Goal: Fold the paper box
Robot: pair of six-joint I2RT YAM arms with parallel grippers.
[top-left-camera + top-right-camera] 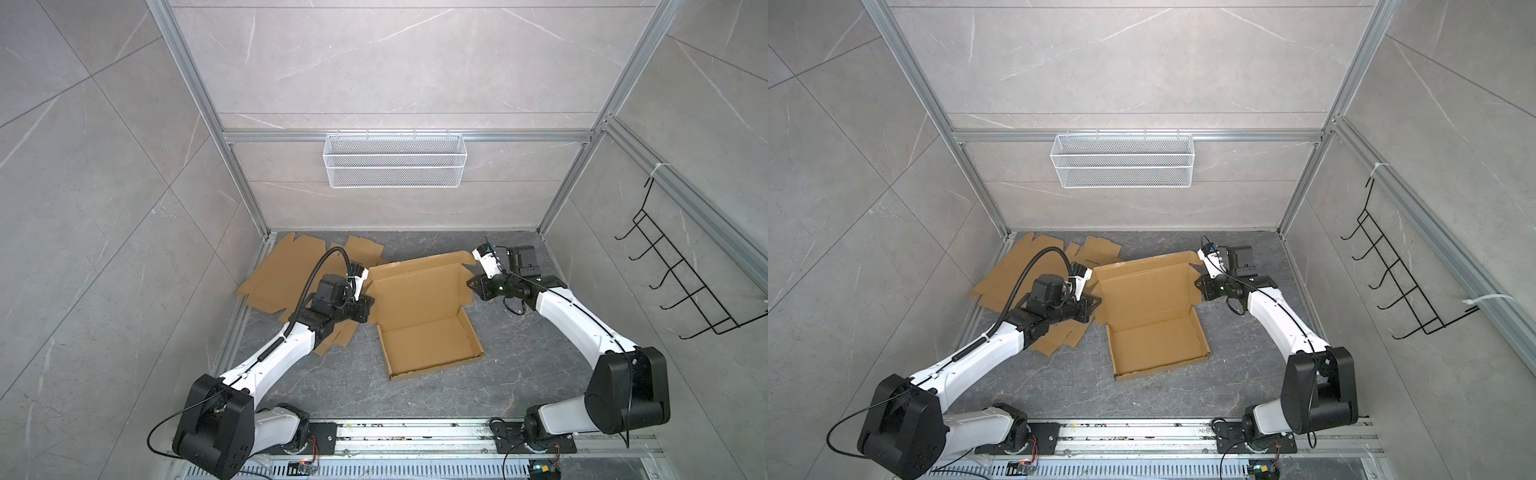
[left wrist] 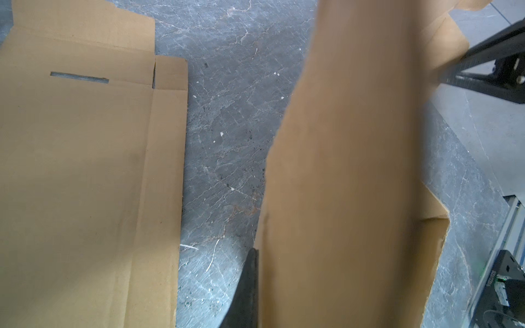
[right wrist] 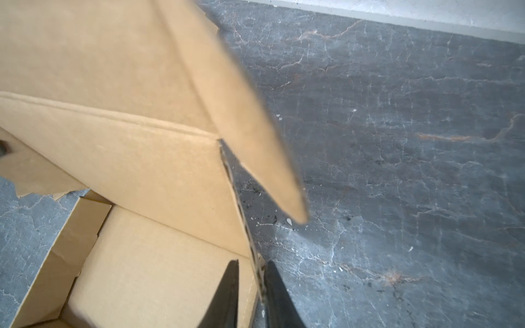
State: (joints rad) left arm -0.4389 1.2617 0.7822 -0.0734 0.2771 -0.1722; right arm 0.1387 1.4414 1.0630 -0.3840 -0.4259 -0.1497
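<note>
The dark grey marbled desk (image 1: 415, 395) carries the work, and at its middle lies the brown corrugated cardboard box (image 1: 419, 299), with a loose heap of flat brown cardboard blanks (image 1: 282, 270) spread at the far left corner, partly under the left arm. The box looks roughly half made. Its near half is already a shallow tray (image 1: 430, 345) with its walls standing on all sides and its floor flat on the desk, so the forming of the base seems done. The far half, the lid (image 1: 415, 286), is hinged to the tray's rear wall and stands open, appearing raised off the desk rather than lying flat. What is left, as I judge it, is to turn the lid's two side flaps inward, swing the lid down over the tray and tuck its front flap and ears inside the walls. Both arms are placed for that. The left gripper (image 1: 369, 305) is closed on the lid's left edge; in the left wrist view one dark finger (image 2: 247, 289) presses against the cardboard sheet, which hides the other. The right gripper (image 3: 252, 289) sits at the lid's right edge with its jaws narrow, one on each side of the corrugated rim, just below the angled right side flap (image 3: 250, 127); whether they already pinch it I cannot tell.
</note>
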